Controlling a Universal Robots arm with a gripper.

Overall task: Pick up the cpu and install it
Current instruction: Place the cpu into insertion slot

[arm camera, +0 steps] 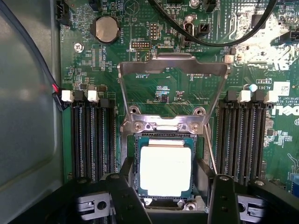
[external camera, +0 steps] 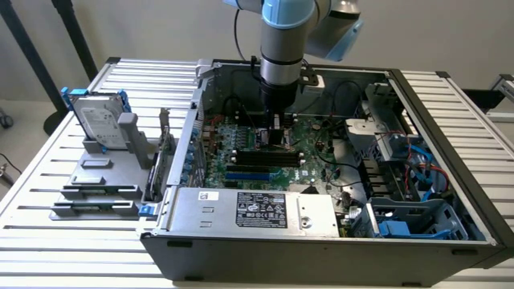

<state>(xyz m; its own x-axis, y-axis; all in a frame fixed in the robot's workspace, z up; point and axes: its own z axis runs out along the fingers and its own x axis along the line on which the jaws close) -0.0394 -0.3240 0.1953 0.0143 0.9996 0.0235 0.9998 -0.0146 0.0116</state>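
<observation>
Wrist view: cropped tool [arm camera: 166, 179] around cpu [arm camera: 166, 161]

Silver-grey arm [external camera: 281, 54] with pale blue joint caps [external camera: 291, 12], black cable [external camera: 236, 33], black end effector [external camera: 277, 142].

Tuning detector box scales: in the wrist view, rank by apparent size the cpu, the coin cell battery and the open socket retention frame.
1. retention frame, looks largest, but it is swung open and may be nearer the camera
2. cpu
3. coin cell battery, clearly smallest
</observation>
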